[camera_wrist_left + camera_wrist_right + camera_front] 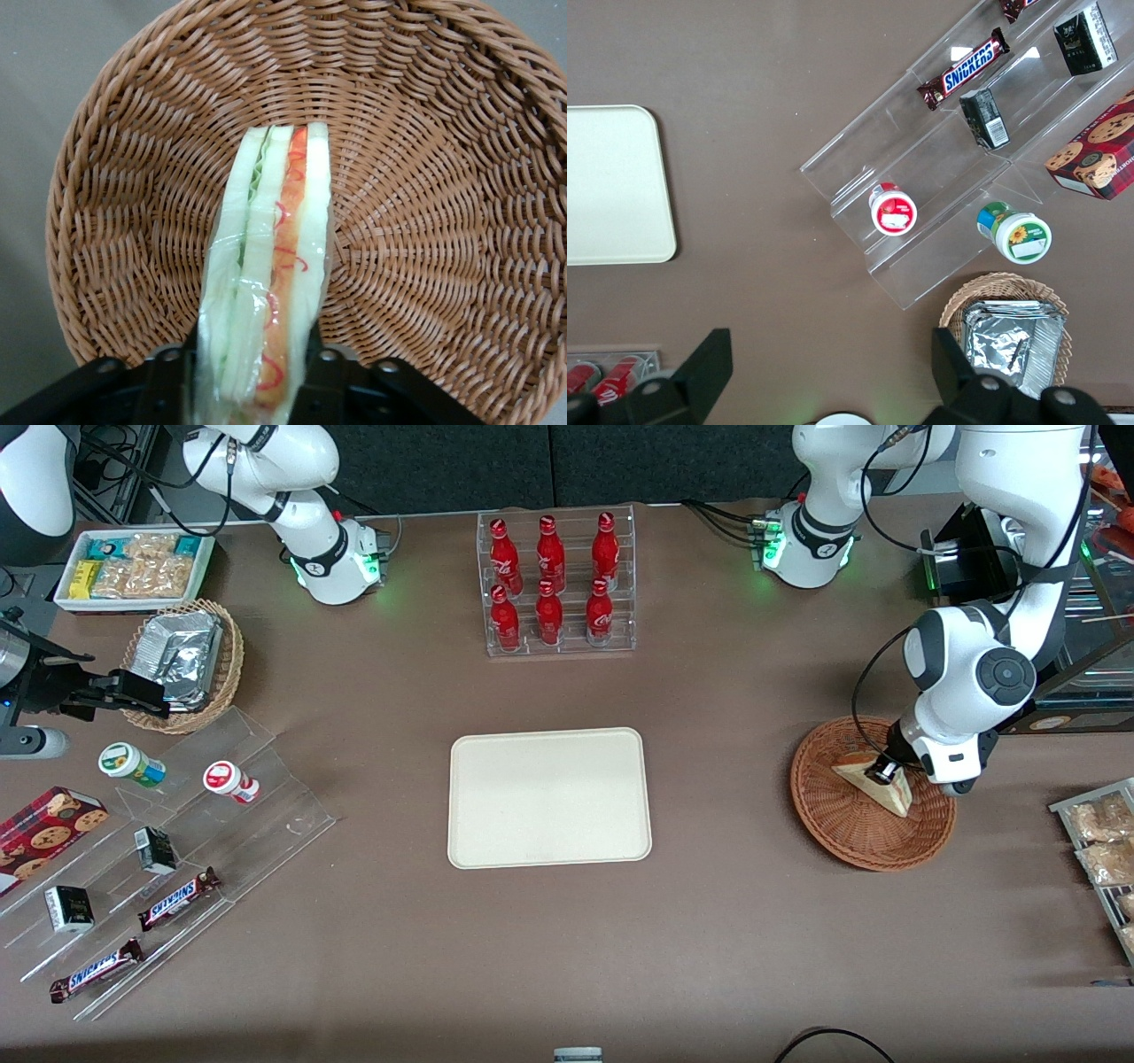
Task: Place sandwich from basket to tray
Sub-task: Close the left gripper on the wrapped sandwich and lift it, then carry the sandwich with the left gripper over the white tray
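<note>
gripper [889,772]: down in the wide reddish-brown wicker basket [828,828], fingers closed on the triangular white-bread sandwich [877,779] | sandwich's long axis runs straight out from the gripper | cream rectangular plastic tray [549,797]: mid-worktop, toward the parked arm

I work over a wide matte brown tabletop [709,921], evenly lit, with a dark grey fabric wall panel [496,465] along its farthest edge.

Brown table [726,921]: tray [549,797], basket [842,833], bottle rack [556,584], acrylic steps [177,868]; claw [886,772] over basket.
</note>
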You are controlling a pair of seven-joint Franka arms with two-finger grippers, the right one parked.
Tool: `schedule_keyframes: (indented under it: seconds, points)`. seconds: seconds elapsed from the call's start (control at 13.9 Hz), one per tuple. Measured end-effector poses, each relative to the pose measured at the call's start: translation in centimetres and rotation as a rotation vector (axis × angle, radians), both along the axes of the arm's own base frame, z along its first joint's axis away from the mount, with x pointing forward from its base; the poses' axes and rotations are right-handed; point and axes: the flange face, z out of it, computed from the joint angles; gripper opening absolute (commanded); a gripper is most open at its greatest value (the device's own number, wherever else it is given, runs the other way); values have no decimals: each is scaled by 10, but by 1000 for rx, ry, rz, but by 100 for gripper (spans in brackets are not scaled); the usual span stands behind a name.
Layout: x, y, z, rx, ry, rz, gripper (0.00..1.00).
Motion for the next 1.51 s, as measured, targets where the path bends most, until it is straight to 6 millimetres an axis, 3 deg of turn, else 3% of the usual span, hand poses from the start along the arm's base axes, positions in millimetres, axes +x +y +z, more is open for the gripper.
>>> schedule_keyframes:
  seconds: [0.29, 0.43, 0.65, 0.86, 1.01, 1.15, 1.51]
  points:
    - [2, 0, 16, -3, -3, 1, 30]
    - [3, -1, 40, -6, 18, 0, 30]
    - [7, -17, 94, 4, 62, -45, 30]
    - [18, -72, 163, 15, 98, -146, 30]
    - [21, -114, 196, 20, 87, -219, 30]
    - [16, -154, 206, 28, 79, -296, 31]
    - [-6, -275, 193, 45, 83, -534, 31]
